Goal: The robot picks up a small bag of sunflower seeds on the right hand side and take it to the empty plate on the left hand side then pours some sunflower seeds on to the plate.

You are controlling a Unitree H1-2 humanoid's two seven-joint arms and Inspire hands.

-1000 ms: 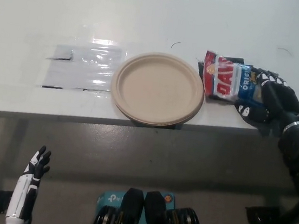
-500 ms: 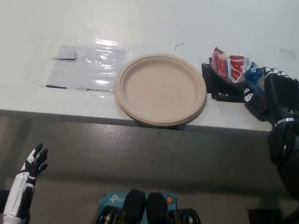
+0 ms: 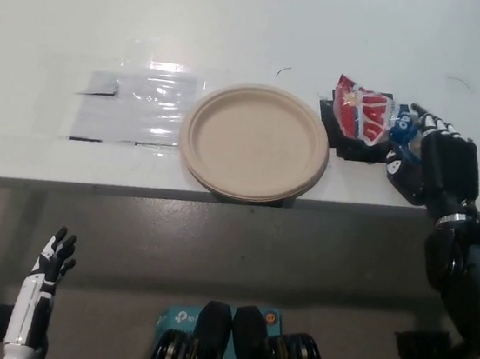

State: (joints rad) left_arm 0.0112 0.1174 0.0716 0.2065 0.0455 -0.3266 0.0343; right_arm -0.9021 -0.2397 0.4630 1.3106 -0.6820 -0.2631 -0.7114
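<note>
A small red, white and blue bag of sunflower seeds (image 3: 366, 119) sits just right of the plate, above a black patch (image 3: 348, 142) on the table. My black right hand (image 3: 427, 157) is closed around the bag's right end and holds it slightly raised and tilted. The beige plate (image 3: 255, 142) lies bare near the table's front edge, its right rim close to the bag. My white left hand (image 3: 46, 278) hangs at the lower left, below the table, fingers spread and holding nothing.
A clear plastic sheet (image 3: 135, 107) lies flat on the white table (image 3: 242, 22) left of the plate. The table's front edge (image 3: 133, 191) runs across the middle of the view, with grey floor below it.
My right hand has closed on the bag and tipped it up off the black patch, so the bag now stands more upright. The left hand has hardly moved.
</note>
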